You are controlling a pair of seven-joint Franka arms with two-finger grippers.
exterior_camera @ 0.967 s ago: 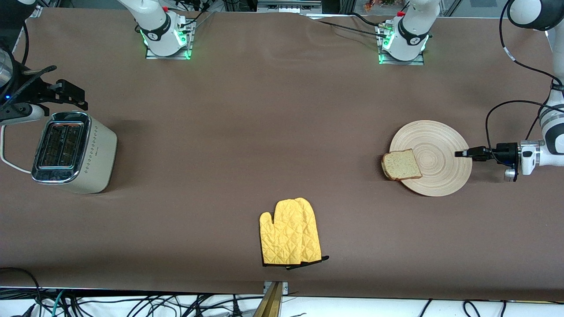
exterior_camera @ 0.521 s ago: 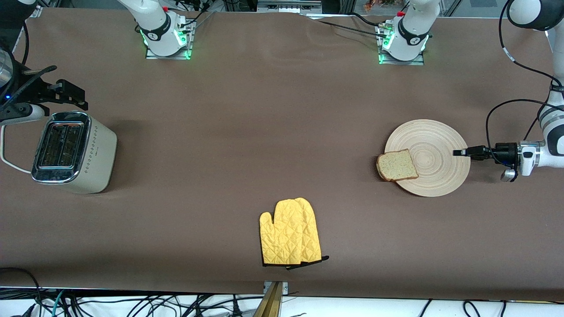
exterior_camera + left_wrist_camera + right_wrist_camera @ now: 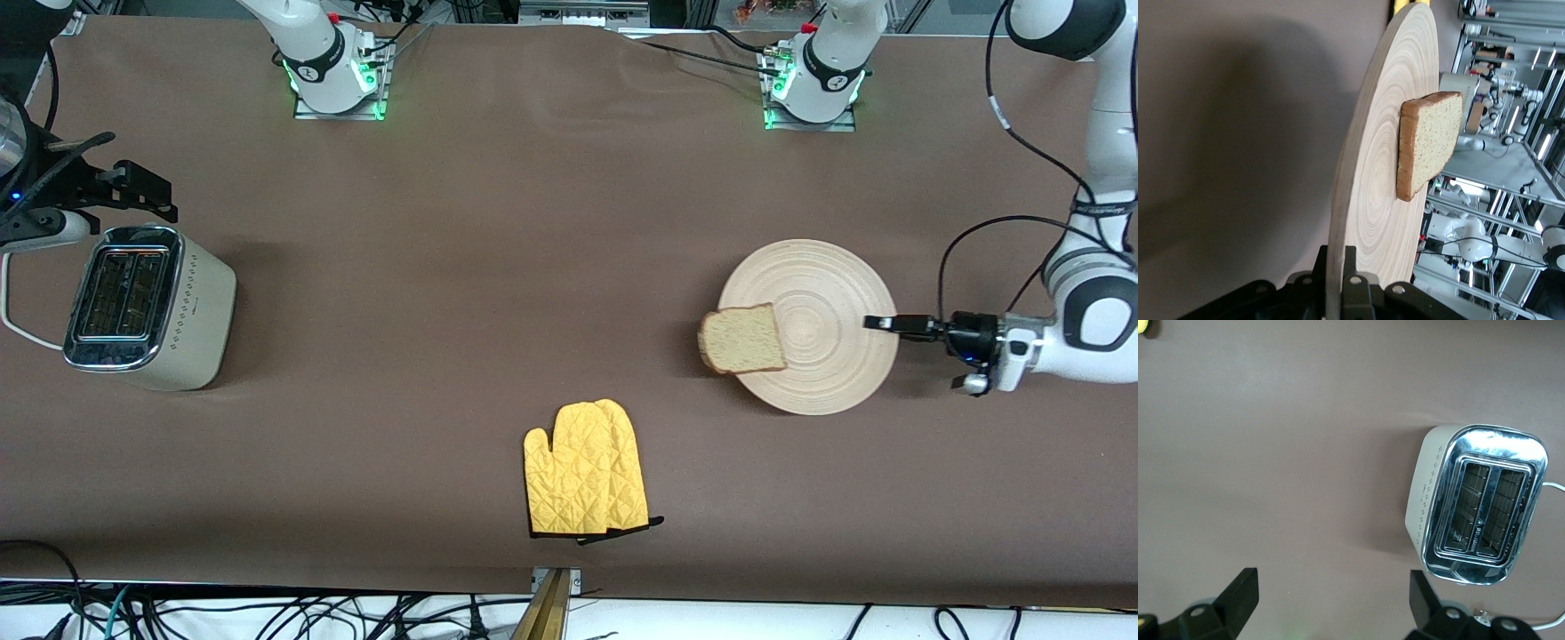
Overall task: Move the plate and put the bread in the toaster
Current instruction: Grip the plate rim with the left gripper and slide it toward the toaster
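The pale wooden plate (image 3: pixel 827 293) lies toward the left arm's end of the table. The bread (image 3: pixel 742 339) rests on the plate and overhangs the rim that faces the right arm's end. My left gripper (image 3: pixel 880 323) is shut on the plate's rim at the side away from the bread. The left wrist view shows its fingers (image 3: pixel 1353 267) pinching the plate (image 3: pixel 1371 200) edge, with the bread (image 3: pixel 1428 143) farther along. The cream toaster (image 3: pixel 147 307) stands at the right arm's end. My right gripper (image 3: pixel 142 191) waits open above the table beside the toaster (image 3: pixel 1478 503), with nothing between its fingers (image 3: pixel 1241 587).
A yellow oven mitt (image 3: pixel 584 468) lies near the table's front edge, about midway between the plate and the toaster. The toaster's white cord (image 3: pixel 18 324) trails off the right arm's end of the table.
My left gripper has moved the plate, with the bread on it, toward the right arm's end and slightly nearer the front camera. The right arm has not moved.
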